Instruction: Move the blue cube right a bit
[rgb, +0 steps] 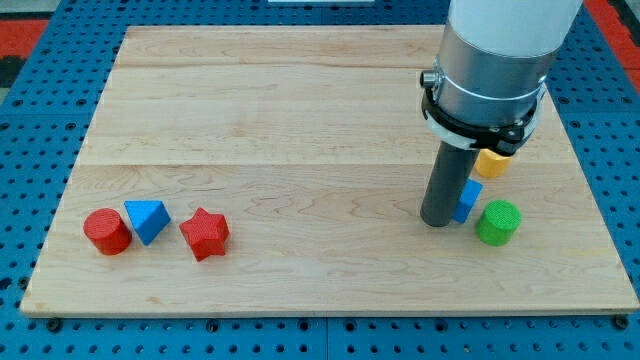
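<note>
- Blue cube (469, 200): near board's right side, partly hidden behind rod, touching its right flank; just left of green cylinder (498, 222), below yellow block (491, 162).
- My tip (437, 222): on wooden board (300, 110), pressed against cube's left side. No gripper, so nothing grasped.
- Far left, w/ small gaps: red cylinder (106, 232), blue pyramid-like block (148, 219), red star (205, 233).

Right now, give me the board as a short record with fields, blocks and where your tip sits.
tip: my tip at the blue cube's view-left side, seemingly touching
blue cube: partly hidden by the rod
green cylinder: just view-right of the cube
yellow block: above the cube, partly hidden
far left group: red cylinder, blue triangular block, red star
surface: wooden board
</note>
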